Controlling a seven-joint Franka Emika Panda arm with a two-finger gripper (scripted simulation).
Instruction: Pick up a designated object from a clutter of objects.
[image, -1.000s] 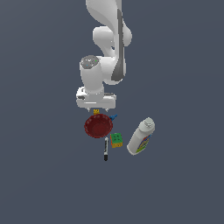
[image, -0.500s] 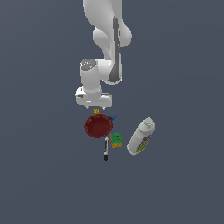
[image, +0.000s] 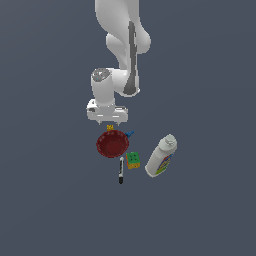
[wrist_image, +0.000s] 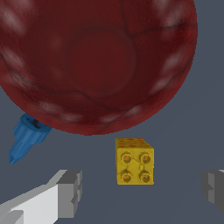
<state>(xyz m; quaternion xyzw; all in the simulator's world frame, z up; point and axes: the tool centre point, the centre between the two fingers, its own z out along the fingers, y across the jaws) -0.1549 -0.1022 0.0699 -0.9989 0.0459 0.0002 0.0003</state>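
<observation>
Dark red bowl (image: 112, 144) sits just below the gripper (image: 107, 121) in the exterior view, fluted rim, nothing visible inside. Small blue piece (image: 130, 133) at the bowl's right edge in that view. Black marker (image: 120, 170) lies below the bowl, puzzle cube (image: 133, 160) just to its right, white bottle (image: 161, 156) standing upright farther right, well apart from the bowl.

Yellow block (wrist_image: 134, 161) lies beside the bowl's rim, close to it but apart, on the arm's side; only a sliver shows in the exterior view. Wrist view: boxy, four round studs on one face, tiny reddish spots on another.

Fingers (wrist_image: 69, 193) spread wide, the block between them, untouched.
</observation>
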